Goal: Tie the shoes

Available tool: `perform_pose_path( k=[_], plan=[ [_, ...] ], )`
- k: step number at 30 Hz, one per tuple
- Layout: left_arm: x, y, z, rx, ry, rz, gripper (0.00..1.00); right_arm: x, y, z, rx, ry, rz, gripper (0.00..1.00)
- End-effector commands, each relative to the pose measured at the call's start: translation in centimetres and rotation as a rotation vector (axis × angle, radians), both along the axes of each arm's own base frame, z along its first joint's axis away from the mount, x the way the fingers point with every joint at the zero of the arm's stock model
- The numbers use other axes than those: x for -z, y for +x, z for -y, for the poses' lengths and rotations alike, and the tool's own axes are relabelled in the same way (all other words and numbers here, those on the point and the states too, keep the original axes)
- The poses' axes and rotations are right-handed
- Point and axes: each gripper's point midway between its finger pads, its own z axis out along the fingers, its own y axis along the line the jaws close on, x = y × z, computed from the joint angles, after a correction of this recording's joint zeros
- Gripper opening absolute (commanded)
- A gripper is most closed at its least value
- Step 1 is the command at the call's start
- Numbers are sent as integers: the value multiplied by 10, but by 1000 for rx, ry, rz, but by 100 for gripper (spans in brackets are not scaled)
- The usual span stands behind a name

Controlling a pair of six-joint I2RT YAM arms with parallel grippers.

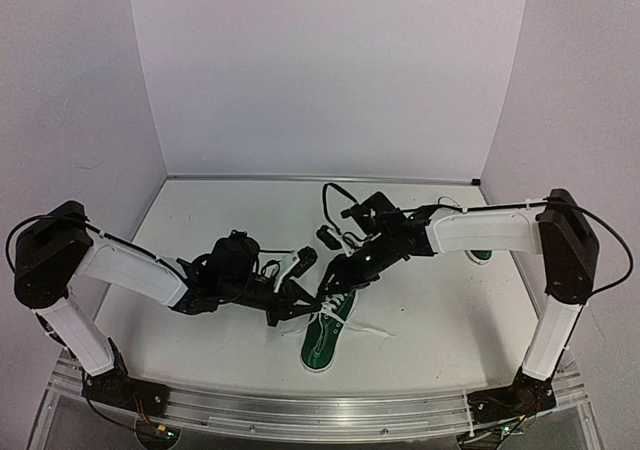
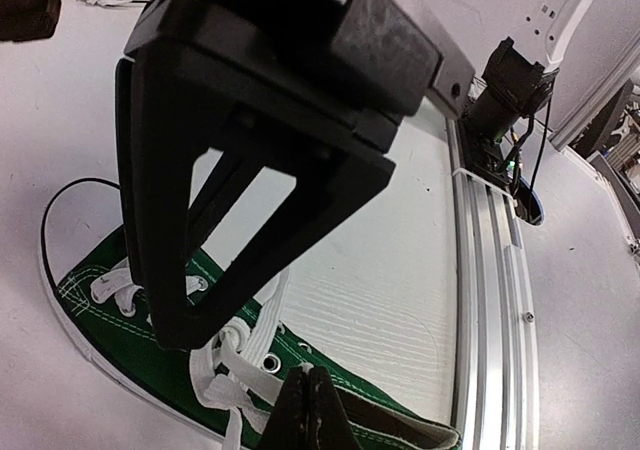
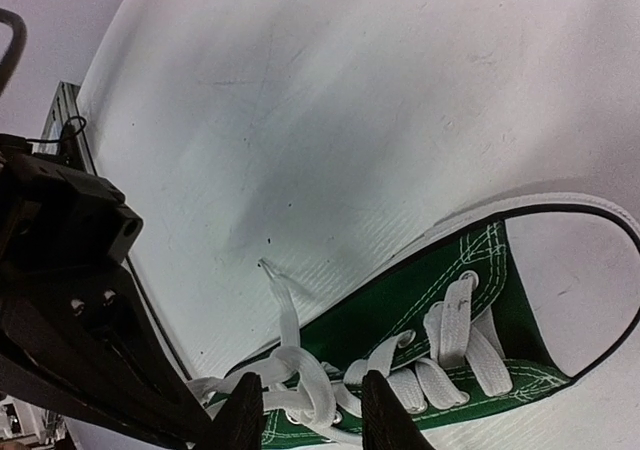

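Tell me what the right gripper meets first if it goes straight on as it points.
Probably the white laces on the green shoe, just ahead of the right gripper; depth unclear.

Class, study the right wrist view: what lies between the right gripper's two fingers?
White laces cross the gap between the right gripper's fingers, over the green shoe, as the right wrist view shows.

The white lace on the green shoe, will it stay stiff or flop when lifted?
Probably floppy: the lace lies limp on the table. It looks thin and flat, so likely light. The shoe looks small and may drag along if tugged.
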Motion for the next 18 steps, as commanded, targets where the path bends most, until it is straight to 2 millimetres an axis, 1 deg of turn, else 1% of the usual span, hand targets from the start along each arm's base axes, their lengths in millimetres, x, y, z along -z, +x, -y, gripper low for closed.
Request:
perform_pose_path(
  k=[1, 4, 6, 9, 11, 14, 18],
  plan=[
    [-17, -1, 7, 31, -45, 52, 0, 10, -7, -4, -62, -44, -7, 30],
    [-17, -1, 7, 33, -42, 51, 0, 17, -9, -4, -77, -76, -10, 28],
    [-17, -1, 7, 31, -40, 52, 0, 19, -12, -6, -91, -86, -9, 26],
    [-16, 0, 7, 25, -34, 53, 0, 19, -13, -4, -96, -97, -1, 19],
    [-15, 1, 7, 24, -31, 53, 0, 16, -13, -3, -97, -98, 8, 11],
    [-13, 2, 7, 15, -25, 50, 0, 8, -13, 0, -91, -92, 27, 1],
    [-11, 6, 6, -9, -17, 40, 0, -3, -11, 7, -62, -92, 62, 0]
  ],
)
